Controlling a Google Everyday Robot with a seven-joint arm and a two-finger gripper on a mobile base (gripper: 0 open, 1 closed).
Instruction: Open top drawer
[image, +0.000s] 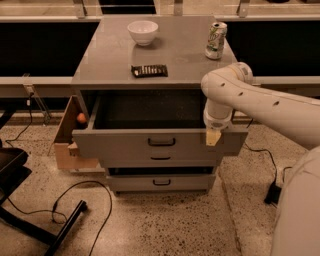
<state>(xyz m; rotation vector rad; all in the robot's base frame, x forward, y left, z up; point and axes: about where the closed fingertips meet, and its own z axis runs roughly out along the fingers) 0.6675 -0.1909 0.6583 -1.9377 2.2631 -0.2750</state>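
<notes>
Nothing is showing clearly enough to be read: the can (216, 40) standing on the cabinet (110, 55) is carrying green and white print that cannot be made out, and the dark flat packet (149, 70) is showing no legible lettering. The gripper (213, 136) is hanging at the right end of the top drawer (125, 145) front.

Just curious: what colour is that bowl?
The bowl is white, camera view; the gripper hangs at the top drawer's front.
</notes>
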